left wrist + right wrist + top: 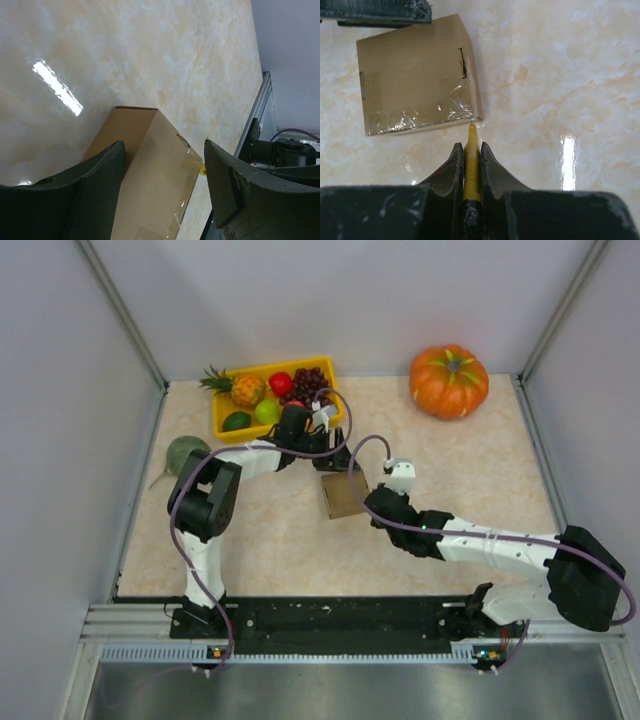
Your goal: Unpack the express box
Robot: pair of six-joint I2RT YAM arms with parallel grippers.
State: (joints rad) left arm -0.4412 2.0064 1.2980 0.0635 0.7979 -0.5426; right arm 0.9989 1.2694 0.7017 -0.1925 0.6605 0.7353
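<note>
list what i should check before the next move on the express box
1. right jaws shut on the yellow cutter: ok
2. cutter tip at the taped near edge of the express box: ok, by its corner
3. tip actually into the tape: cannot tell
4. box braced by the left jaws: not ok, they stand open either side of it, with a gap showing on one side
5. box lid shut, box flat on the table: ok
6. yellow fruit tray and pumpkin apart from the box: ok, both at the far edge
</note>
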